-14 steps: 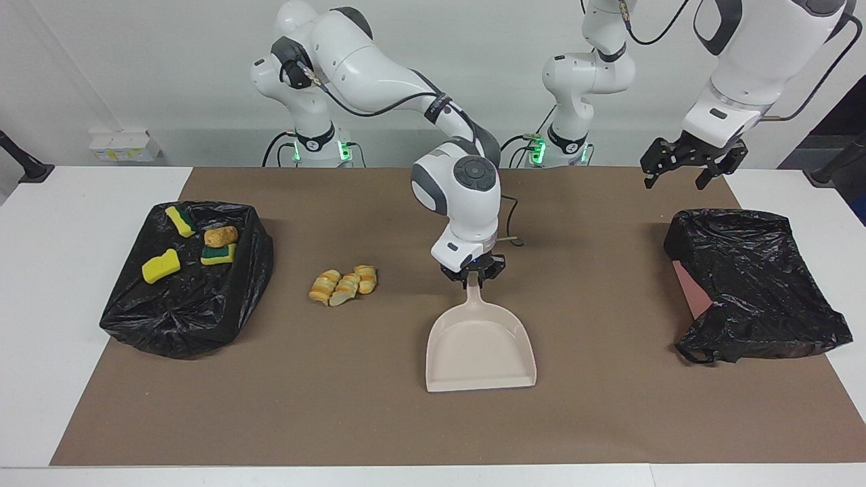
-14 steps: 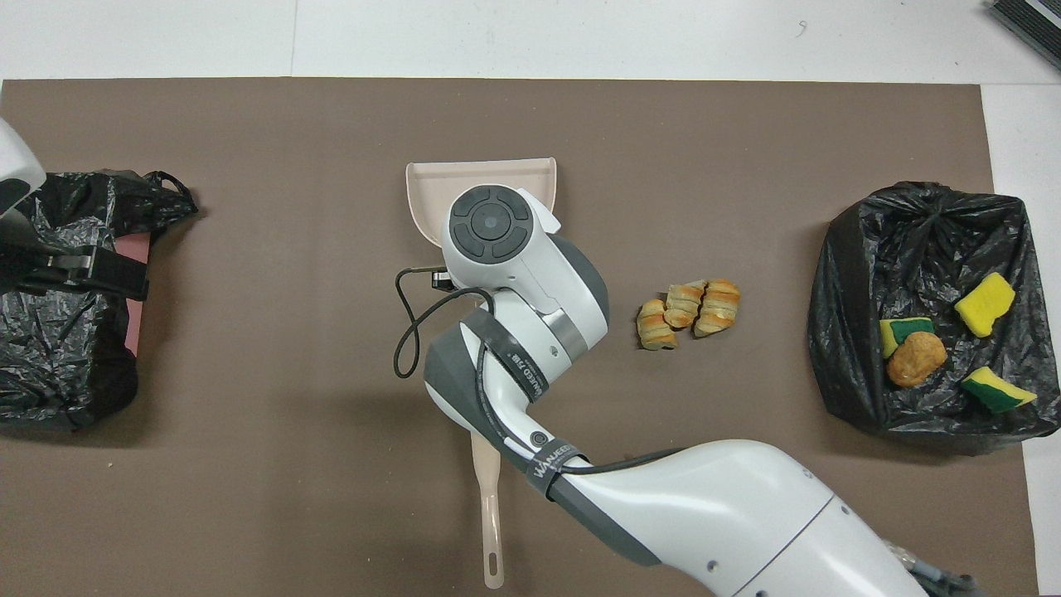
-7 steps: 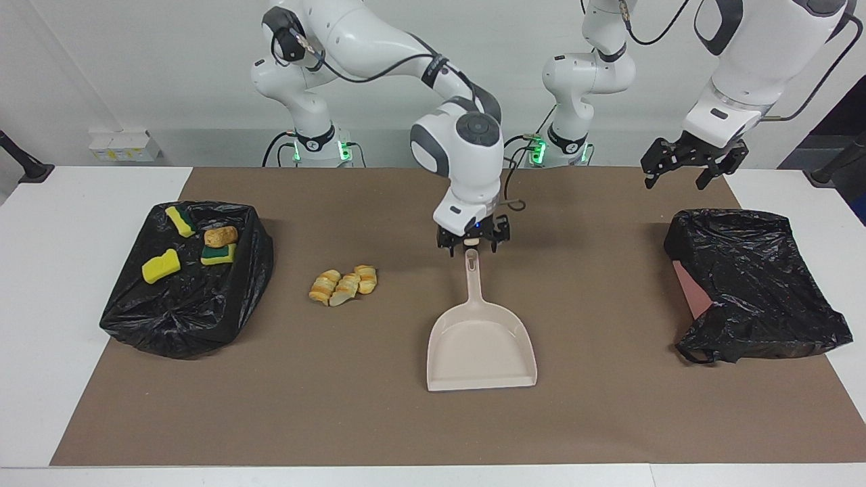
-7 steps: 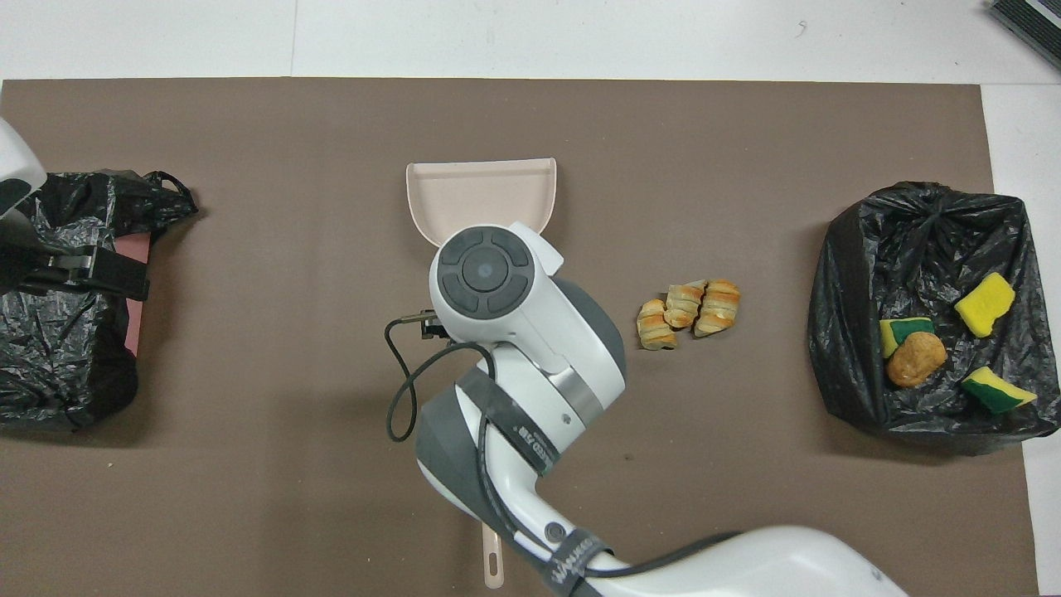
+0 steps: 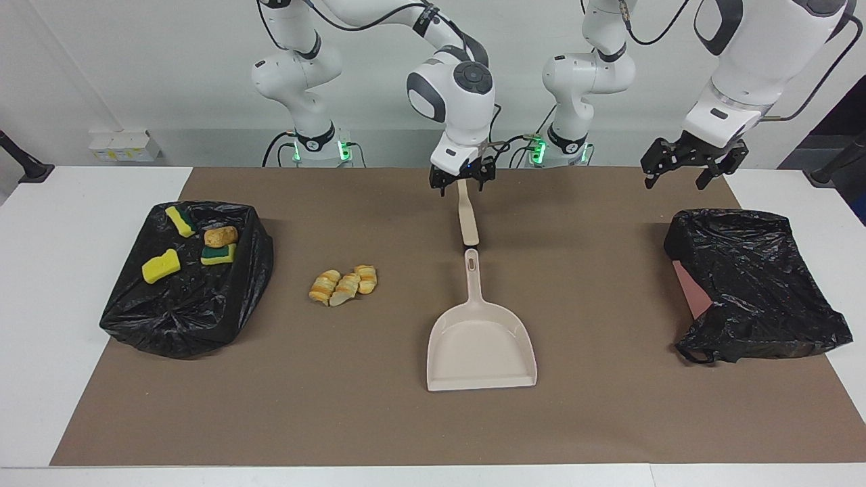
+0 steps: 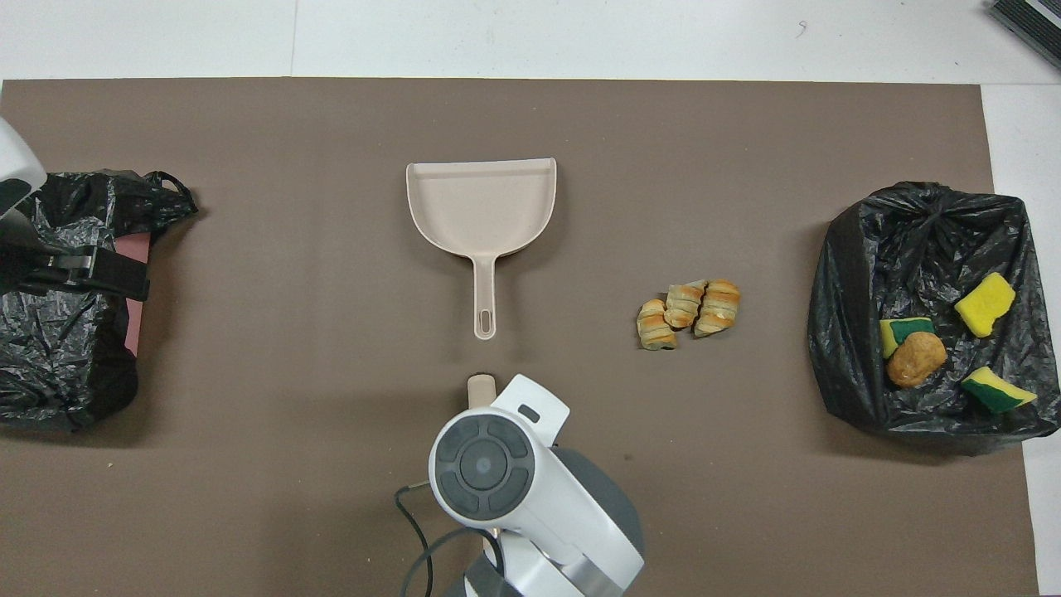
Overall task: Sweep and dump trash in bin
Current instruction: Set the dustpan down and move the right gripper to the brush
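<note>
Four scraps already lie in the black-lined bin at the right arm's end of the surface: three sponge chunks and a brown lump. Beside the bin, three bread pieces remain on the mat, apart from the dustpan, so the sweeping is not finished.

The change is at the middle. A second ago the right claw was clamped on the dustpan's handle. Now it has let go, risen and drawn back toward the robots, its fingers apart. The empty dustpan rests flat where it was set. The claw now hangs over the brush, which lies just nearer to the robots than the dustpan's handle. This probably means that picking up the brush comes next, to push the bread into the pan.

The left claw waits with fingers apart above the crumpled black bag at its own end.
</note>
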Controlling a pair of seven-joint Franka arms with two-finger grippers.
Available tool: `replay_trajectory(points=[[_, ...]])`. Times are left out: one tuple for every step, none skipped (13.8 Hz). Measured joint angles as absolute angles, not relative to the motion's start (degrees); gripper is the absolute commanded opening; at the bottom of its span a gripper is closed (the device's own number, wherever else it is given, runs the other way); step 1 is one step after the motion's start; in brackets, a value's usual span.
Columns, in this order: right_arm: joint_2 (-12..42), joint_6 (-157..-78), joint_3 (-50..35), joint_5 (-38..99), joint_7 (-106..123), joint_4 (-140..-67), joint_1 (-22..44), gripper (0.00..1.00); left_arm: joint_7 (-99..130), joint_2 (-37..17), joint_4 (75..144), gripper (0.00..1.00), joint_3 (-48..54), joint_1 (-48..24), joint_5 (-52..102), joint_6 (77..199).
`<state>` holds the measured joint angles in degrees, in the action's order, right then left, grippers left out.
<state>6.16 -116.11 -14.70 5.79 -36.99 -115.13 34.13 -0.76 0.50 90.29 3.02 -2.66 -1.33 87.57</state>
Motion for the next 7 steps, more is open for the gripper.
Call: replay_trajectory(points=[[4.82,-118.24,-14.72,6.60,-36.99,-118.19,35.15,1.00,-0.76,0.50,90.29,1.00,3.02,-2.66,-1.33,87.57],[4.01,-120.86,-14.72,7.07,-37.09,-120.90,36.17,1.00,-0.76,0.50,90.29,1.00,3.02,-2.66,-1.33,87.57],[3.75,-123.56,-14.72,7.50,-37.29,-123.22,37.02,1.00,-0.76,0.50,90.29,1.00,3.02,-2.66,-1.33,87.57],[3.77,-125.86,-14.72,7.69,-37.50,-125.16,37.66,1.00,-0.76,0.50,90.29,1.00,3.02,-2.66,-1.33,87.57],[3.79,-127.43,-14.72,7.73,-37.68,-126.72,38.09,1.00,-0.76,0.50,90.29,1.00,3.02,-2.66,-1.33,87.58],[3.80,-128.52,-14.70,7.78,-37.82,-127.92,38.38,1.00,-0.77,0.50,90.30,1.00,3.07,-2.66,-1.30,87.59],[3.82,-129.14,-14.66,7.81,-38.27,-128.62,38.77,1.00,-0.78,0.49,90.31,1.00,3.28,-2.68,-1.23,87.62]])
